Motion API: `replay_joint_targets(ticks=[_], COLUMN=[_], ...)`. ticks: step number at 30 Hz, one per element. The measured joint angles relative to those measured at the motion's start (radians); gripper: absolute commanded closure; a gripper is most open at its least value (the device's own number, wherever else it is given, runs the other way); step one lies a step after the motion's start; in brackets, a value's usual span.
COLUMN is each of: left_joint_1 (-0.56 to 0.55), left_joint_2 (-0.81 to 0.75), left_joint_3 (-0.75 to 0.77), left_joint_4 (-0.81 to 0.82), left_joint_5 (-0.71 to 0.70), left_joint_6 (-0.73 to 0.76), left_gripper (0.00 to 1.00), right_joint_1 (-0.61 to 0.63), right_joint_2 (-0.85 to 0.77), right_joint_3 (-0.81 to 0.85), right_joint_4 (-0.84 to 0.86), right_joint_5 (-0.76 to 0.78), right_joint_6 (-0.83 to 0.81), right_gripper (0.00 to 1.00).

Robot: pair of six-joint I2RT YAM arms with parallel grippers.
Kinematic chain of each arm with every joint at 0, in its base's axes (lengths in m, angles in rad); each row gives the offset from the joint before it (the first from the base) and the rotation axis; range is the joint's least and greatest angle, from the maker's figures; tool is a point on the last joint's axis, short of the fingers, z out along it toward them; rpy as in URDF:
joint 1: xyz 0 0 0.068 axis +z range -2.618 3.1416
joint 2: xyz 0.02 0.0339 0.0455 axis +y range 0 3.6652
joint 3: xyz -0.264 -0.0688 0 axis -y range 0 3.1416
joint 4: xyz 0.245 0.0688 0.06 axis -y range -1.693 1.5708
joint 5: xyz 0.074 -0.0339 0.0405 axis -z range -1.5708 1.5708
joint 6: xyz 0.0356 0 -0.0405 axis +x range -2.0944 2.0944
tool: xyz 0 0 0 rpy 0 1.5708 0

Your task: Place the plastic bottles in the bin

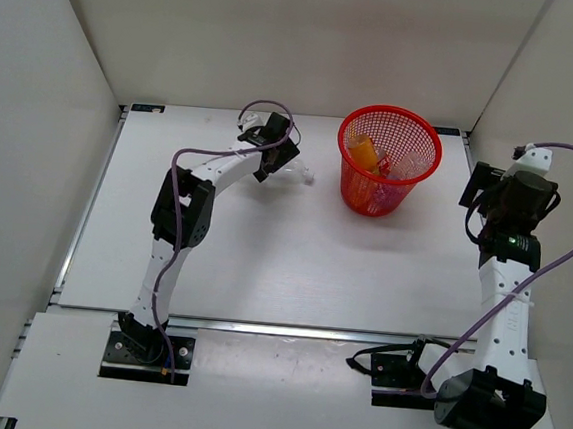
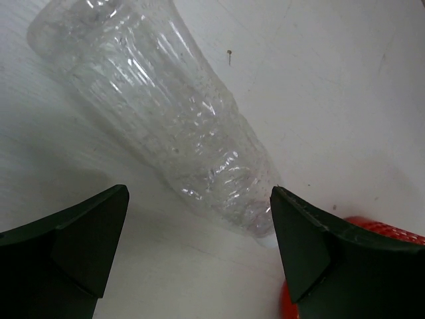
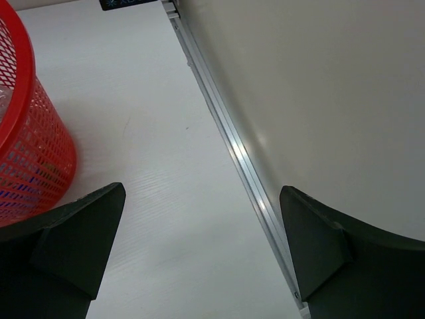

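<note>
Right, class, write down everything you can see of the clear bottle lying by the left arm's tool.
The clear bottle is see-through plastic, ribbed and crinkled, apparently empty, with no label visible. It lies on its side on the white table, left of the red bin. The left tool is open, its fingers straddling the bottle's nearer end; whether they touch it cannot be told.

Bottle left of bin (others inside)

Clear, glossy ribbed plastic bottle; red plastic mesh bin; matt white table.
</note>
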Motion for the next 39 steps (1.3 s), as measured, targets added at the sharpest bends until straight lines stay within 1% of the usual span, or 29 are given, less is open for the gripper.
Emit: replay_joint_targets(ticks=[3, 6, 8, 11, 13, 15, 18, 19, 20, 23, 25, 27, 28, 31, 32, 34, 36, 39], left_joint_1=[0.01, 0.024, 0.035, 0.047, 0.053, 0.055, 0.049, 0.045, 0.042, 0.023, 0.009, -0.002, -0.009, -0.041, -0.054, -0.092, -0.142, -0.205], left_joint_2=[0.043, 0.105, 0.167, 0.257, 0.29, 0.304, 0.301, 0.293, 0.28, 0.193, 0.102, 0.022, -0.013, -0.096, -0.112, -0.142, -0.138, -0.071], left_joint_3=[0.062, 0.139, 0.216, 0.349, 0.418, 0.441, 0.439, 0.434, 0.417, 0.288, 0.178, 0.121, 0.116, 0.153, 0.171, 0.208, 0.285, 0.458], left_joint_4=[-0.036, -0.049, -0.072, -0.122, -0.151, -0.176, -0.191, -0.188, -0.179, -0.096, -0.017, 0.051, 0.081, 0.188, 0.224, 0.309, 0.375, 0.436], left_joint_5=[-0.001, 0.003, 0.013, 0.031, 0.035, 0.035, 0.033, 0.034, 0.034, 0.033, 0.036, 0.041, 0.044, 0.035, 0.025, -0.005, -0.033, -0.024], left_joint_6=[-0.014, -0.027, -0.036, -0.05, -0.052, -0.048, -0.03, -0.02, -0.005, 0.055, 0.097, 0.138, 0.16, 0.247, 0.275, 0.339, 0.388, 0.423], left_gripper=[0.01, 0.03, 0.04, 0.09, 0.17, 0.25, 0.45, 0.5, 0.53, 0.51, 0.48, 0.48, 0.47, 0.41, 0.38, 0.36, 0.35, 0.36], right_joint_1=[-0.001, -0.003, -0.003, -0.003, -0.004, -0.005, -0.005, -0.005, -0.006, -0.021, -0.027, -0.025, -0.024, -0.024, -0.023, -0.014, 0.001, 0.018], right_joint_2=[-0.004, -0.007, -0.011, -0.024, -0.035, -0.043, -0.052, -0.055, -0.058, -0.075, -0.083, -0.091, -0.095, -0.103, -0.107, -0.119, -0.134, -0.153], right_joint_3=[-0.009, -0.025, -0.037, -0.049, -0.055, -0.056, -0.058, -0.061, -0.068, -0.113, -0.148, -0.188, -0.209, -0.261, -0.273, -0.29, -0.299, -0.306], right_joint_4=[-0.002, -0.005, -0.009, -0.015, -0.019, -0.019, -0.017, -0.014, -0.009, 0.001, -0.001, -0.002, -0.004, -0.014, -0.016, -0.021, -0.02, -0.018], right_joint_5=[0.014, 0.019, 0.022, 0.028, 0.03, 0.03, 0.035, 0.039, 0.044, 0.035, 0.03, 0.022, 0.013, -0.012, -0.019, -0.025, -0.025, -0.032], right_joint_6=[-0.001, 0.0, 0.0, 0.0, 0.0, 0.0, 0.001, 0.002, 0.006, 0.042, 0.086, 0.126, 0.142, 0.182, 0.19, 0.206, 0.212, 0.217], right_gripper=[0.0, 0.01, 0.01, 0.0, 0.01, 0.01, 0.0, 0.0, 0.01, 0.01, 0.0, 0.01, 0.01, 0.01, 0.01, 0.01, 0.01, 0.01])
